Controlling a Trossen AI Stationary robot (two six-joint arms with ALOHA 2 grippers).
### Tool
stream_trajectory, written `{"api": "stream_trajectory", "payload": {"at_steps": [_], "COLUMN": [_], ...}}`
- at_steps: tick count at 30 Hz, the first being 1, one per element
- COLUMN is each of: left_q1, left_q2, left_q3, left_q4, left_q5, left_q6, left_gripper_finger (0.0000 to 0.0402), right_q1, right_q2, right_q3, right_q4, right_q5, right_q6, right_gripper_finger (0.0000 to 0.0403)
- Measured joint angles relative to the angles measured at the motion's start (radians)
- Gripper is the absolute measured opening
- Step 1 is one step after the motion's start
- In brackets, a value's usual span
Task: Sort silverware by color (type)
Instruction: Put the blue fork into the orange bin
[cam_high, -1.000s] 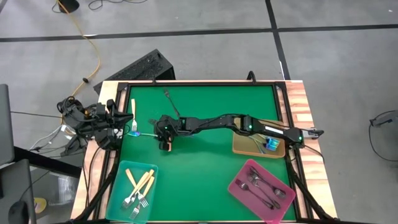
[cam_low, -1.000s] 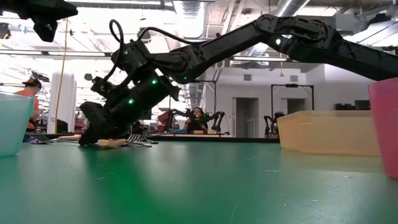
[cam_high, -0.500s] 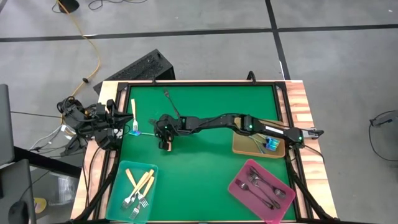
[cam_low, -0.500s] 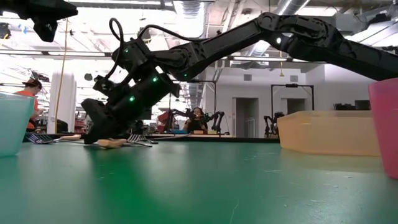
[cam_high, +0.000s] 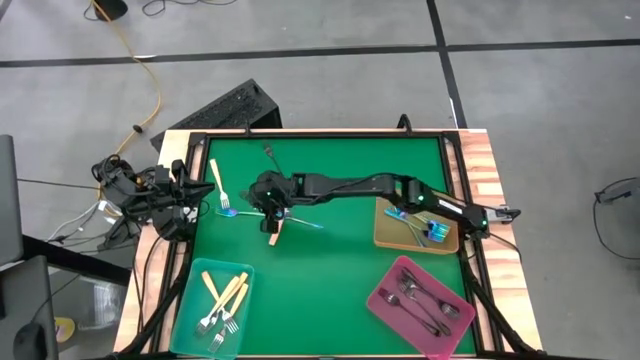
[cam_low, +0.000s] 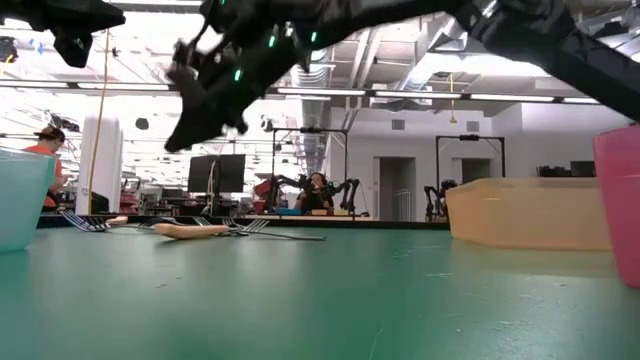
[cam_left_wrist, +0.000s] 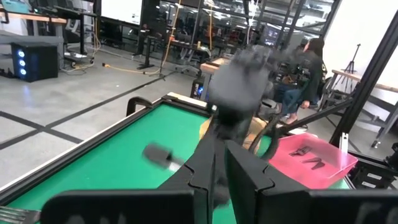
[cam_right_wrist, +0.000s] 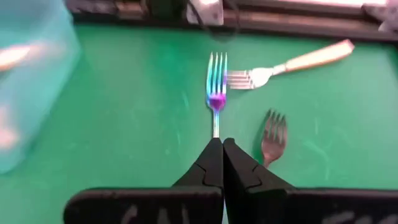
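My right gripper (cam_right_wrist: 222, 146) is shut and empty above an iridescent blue-rainbow fork (cam_right_wrist: 216, 93). In the high view it reaches to the table's left part (cam_high: 252, 205); in the low view it hangs well above the mat (cam_low: 178, 140). A cream-handled fork (cam_right_wrist: 298, 61) lies flat by the iridescent fork's tines, and a dark fork (cam_right_wrist: 273, 140) lies beside it. Another cream-handled fork (cam_high: 274, 236) and a thin iridescent one (cam_high: 302, 222) lie under the arm. My left gripper (cam_left_wrist: 219, 168) waits shut at the table's left edge (cam_high: 185, 195). My right gripper holds nothing between its two fingers. The fingers slant down toward the table's left edge. The iridescent fork's tine end (cam_right_wrist: 216, 65) lies on the mat past the fingertips.
A teal tray (cam_high: 200, 300) at the near left holds cream-handled forks. A pink tray (cam_high: 385, 305) at the near right holds dark forks. A tan tray (cam_high: 390, 238) at the right holds iridescent forks. A black rail frames the green mat (cam_high: 340, 270).
My right gripper has risen from the mat, where it stood low by the cream-handled fork, and now hangs well above it. The iridescent fork's tine end has shifted a little toward the table's right. The cream-handled fork it stood over now lies uncovered.
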Motion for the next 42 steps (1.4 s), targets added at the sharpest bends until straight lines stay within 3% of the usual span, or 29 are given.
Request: {"api": "stream_trajectory", "payload": {"at_steps": [4, 9, 17, 21, 28, 42], "left_q1": [0.0, 0.0, 0.0, 0.0, 0.0, 0.0], "left_q2": [0.0, 0.0, 0.0, 0.0, 0.0, 0.0], "left_q3": [0.0, 0.0, 0.0, 0.0, 0.0, 0.0], "left_q4": [0.001, 0.0, 0.001, 0.001, 0.001, 0.0], "left_q5": [0.0, 0.0, 0.0, 0.0, 0.0, 0.001], "left_q6": [0.0, 0.0, 0.0, 0.0, 0.0, 0.0], "left_gripper_finger": [0.0022, 0.0022, 0.0022, 0.0022, 0.0022, 0.0022], "right_q1": [0.006, 0.01, 0.011, 0.01, -0.005, -0.057], "right_q2": [-0.05, -0.054, 0.062, 0.109, 0.182, 0.232], "right_q3": [0.0, -0.002, -0.003, 0.0, 0.003, 0.004], "right_q4": [-0.034, 0.006, 0.112, 0.178, 0.277, 0.279], "right_q5": [-0.002, -0.002, -0.004, -0.005, -0.004, -0.054], "right_q6": [-0.031, -0.035, -0.016, -0.006, 0.002, 0.077], "right_gripper_finger": [0.0027, 0.0087, 0.0183, 0.0212, 0.0217, 0.021]}}
